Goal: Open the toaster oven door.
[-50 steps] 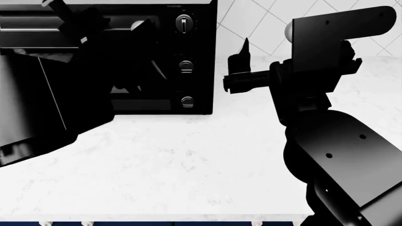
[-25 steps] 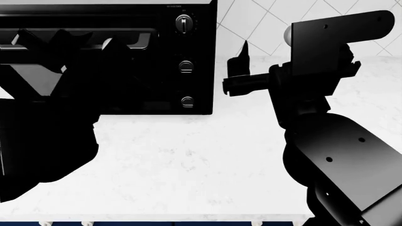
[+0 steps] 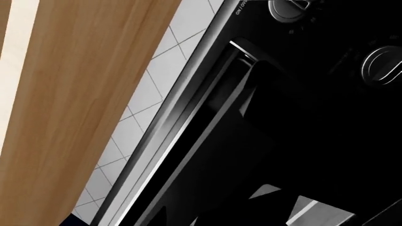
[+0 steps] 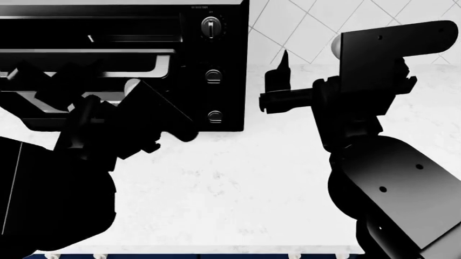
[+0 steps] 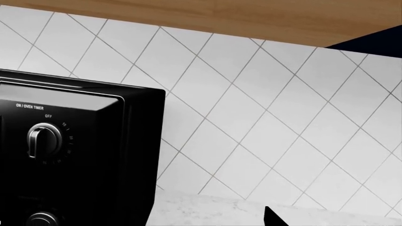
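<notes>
White stone counter noted; my left gripper, grip unconfirmable, at the half-lowered door of the toaster oven; my right gripper idle, jaws unclear.

A glossy black boxy toaster oven fills most of the frame, close up. Two round silver-black knobs sit on its face, beside its black-framed door. Behind the oven runs a white diagonal-tiled wall, and beyond that a light wooden panel.

Left gripper jaws indistinguishable.
</notes>
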